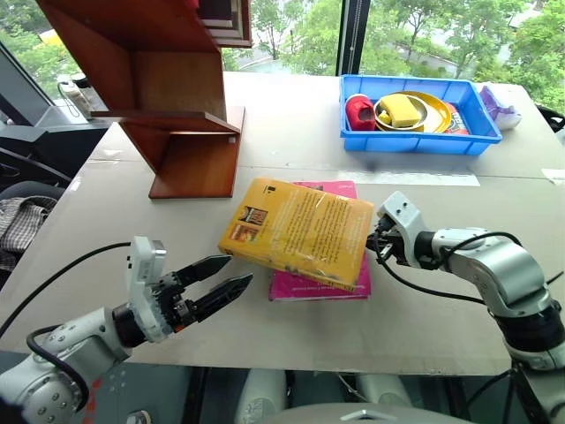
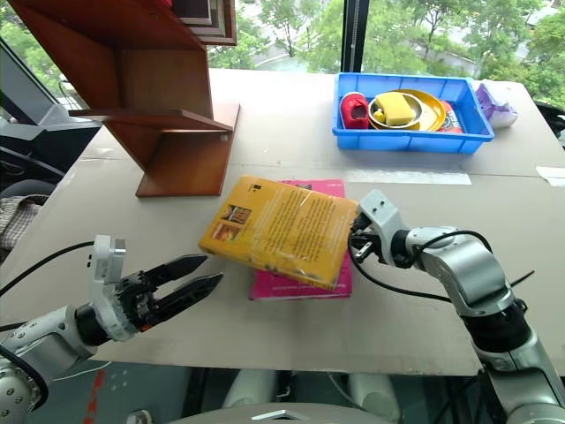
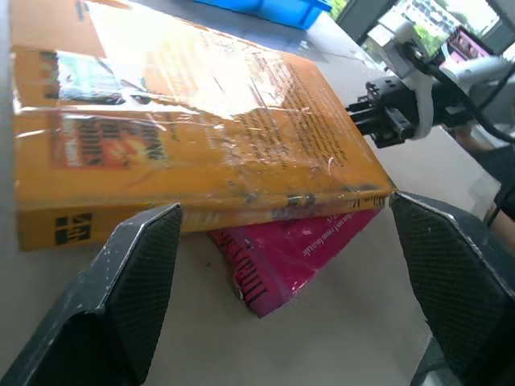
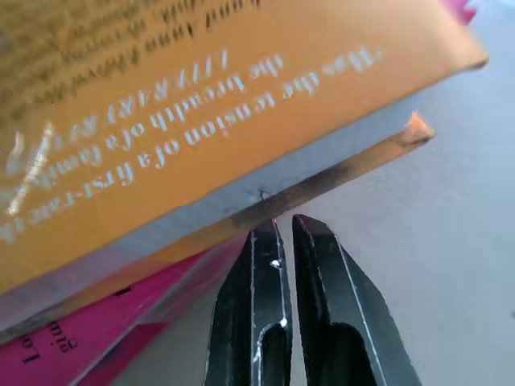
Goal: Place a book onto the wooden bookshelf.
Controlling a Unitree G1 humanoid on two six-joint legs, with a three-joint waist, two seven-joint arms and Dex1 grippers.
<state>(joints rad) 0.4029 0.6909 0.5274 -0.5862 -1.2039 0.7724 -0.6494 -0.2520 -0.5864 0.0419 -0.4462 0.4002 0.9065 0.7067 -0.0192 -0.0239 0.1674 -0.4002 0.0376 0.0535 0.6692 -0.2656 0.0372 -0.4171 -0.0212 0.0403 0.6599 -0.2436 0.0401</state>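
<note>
The thick yellow-orange book (image 1: 296, 231) lies tilted across a thinner pink book (image 1: 334, 284) in the middle of the table. My right gripper (image 1: 378, 238) is shut, and its fingertips (image 4: 278, 233) press against the lower edge of the book's right side with nothing between them. My left gripper (image 1: 240, 268) is open just off the book's near left corner, pointing at its spine (image 3: 161, 217). The wooden bookshelf (image 1: 177, 115) stands at the far left of the table, apart from both grippers.
A blue plastic tray (image 1: 415, 143) at the far right holds a yellow bowl, a sponge and a red item. A small purple-and-white item (image 1: 499, 106) lies beside it. Bare tabletop (image 1: 132, 203) stretches between the book and the shelf.
</note>
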